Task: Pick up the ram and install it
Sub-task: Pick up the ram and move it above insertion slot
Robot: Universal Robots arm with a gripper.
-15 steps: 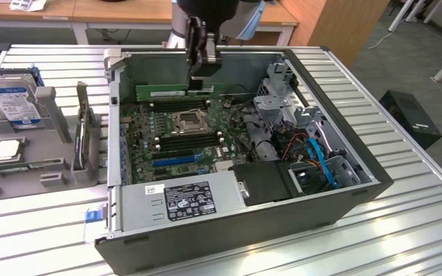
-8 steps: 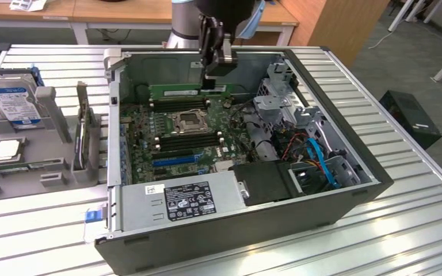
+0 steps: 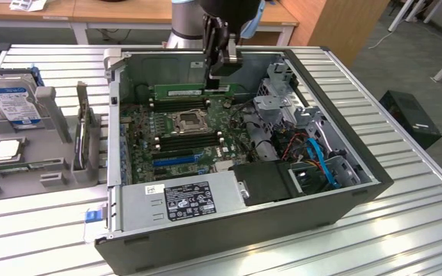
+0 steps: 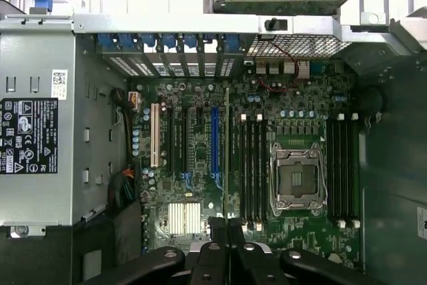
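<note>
The pincer (image 3: 218, 86) is clenched on 1 ram (image 3: 176, 91) stick at the upper centre of the exterior view, inside the open computer case (image 3: 344, 198). The stick hangs level over the motherboard (image 3: 148, 123), near 1 CPU socket (image 3: 187, 121) flanked by 2 banks of black memory slots (image 3: 181, 140). 1 power supply (image 3: 182, 198) sits lower in the frame. 1 hard drive (image 3: 12, 102) stands in a grey holder (image 3: 52, 109) on the bench (image 3: 44, 230), at the exterior view's left.

One ram (image 3: 179, 91), one computer case (image 3: 282, 224), one motherboard (image 3: 229, 115), one power supply (image 3: 182, 198), one hard drive (image 3: 10, 100)
</note>
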